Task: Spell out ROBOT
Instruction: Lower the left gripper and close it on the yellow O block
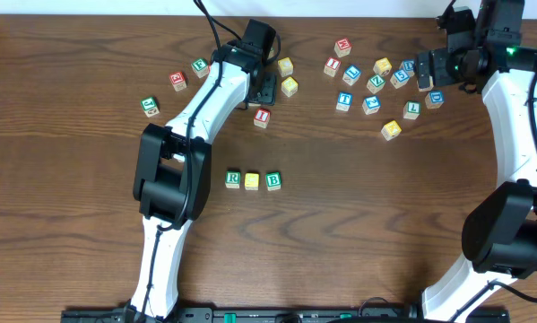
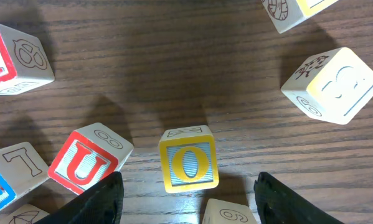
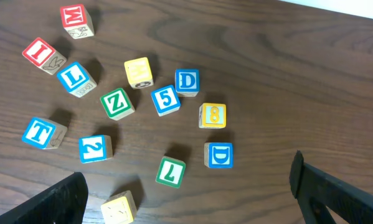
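Nearest the lens: left hand (image 2: 187,202), spread partway, gripping nothing, one dark finger (image 2: 99,199) on either side of the yellow O cube (image 2: 188,165) and clear of it on both sides. Letter face-up on the desk (image 2: 174,74), among the loose scatter beyond the started word.

Started word, seen from overhead: green R (image 1: 233,178), yellow cube (image 1: 252,179), green B (image 1: 272,179), side by side in a row nearer the front of the desk. Two places yet to fill, judging by the row. Blue T (image 3: 38,132) well apart, in the cluster below the right hand (image 3: 189,183), which is spread as wide as can be and empty.

Likely trouble on closing: red U cube (image 2: 86,165) just beside one finger, pale cube (image 2: 230,213) crowding the O at the frame's lower edge. Could get pinched, dragged along, or skew the O in the grip. Off-centre squeeze: twisted cube, letter turned away at set-down. Too low an approach beside B: knocked neighbours, crooked spelling. Several yellow cubes about, so some risk of a wrong pick.

No container anywhere in view: no box, tray or bowl, every cube loose on bare wood.
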Available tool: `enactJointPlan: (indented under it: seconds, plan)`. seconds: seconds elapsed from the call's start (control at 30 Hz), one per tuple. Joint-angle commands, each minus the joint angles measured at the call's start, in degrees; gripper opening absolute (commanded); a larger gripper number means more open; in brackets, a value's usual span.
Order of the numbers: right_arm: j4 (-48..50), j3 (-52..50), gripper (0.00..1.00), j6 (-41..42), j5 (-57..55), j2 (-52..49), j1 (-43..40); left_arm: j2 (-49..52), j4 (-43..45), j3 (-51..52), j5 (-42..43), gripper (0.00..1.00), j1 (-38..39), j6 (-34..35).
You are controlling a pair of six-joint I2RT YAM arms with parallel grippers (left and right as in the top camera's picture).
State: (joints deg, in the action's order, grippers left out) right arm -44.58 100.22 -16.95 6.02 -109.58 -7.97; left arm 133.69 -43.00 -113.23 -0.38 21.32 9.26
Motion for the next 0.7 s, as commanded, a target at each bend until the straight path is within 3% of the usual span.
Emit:
enactJointPlan:
  seconds: [0.0,0.47,0.67]
  plan:
    - [-0.1,0.8,0.99,0.8,0.6,-0.1,0.1,-0.9,0.1,-1.2,-0.7,0.66,0.0,1.2]
    - [-0.1,0.8,0.99,0.8,0.6,-0.1,0.1,-0.9,1.4,-1.2,-0.7,0.65,0.0,2.3]
    - [-0.1,0.8,0.99,0.8,0.6,-0.1,0.1,-0.9,1.0,-1.2,-0.7,0.52,0.0,2.3]
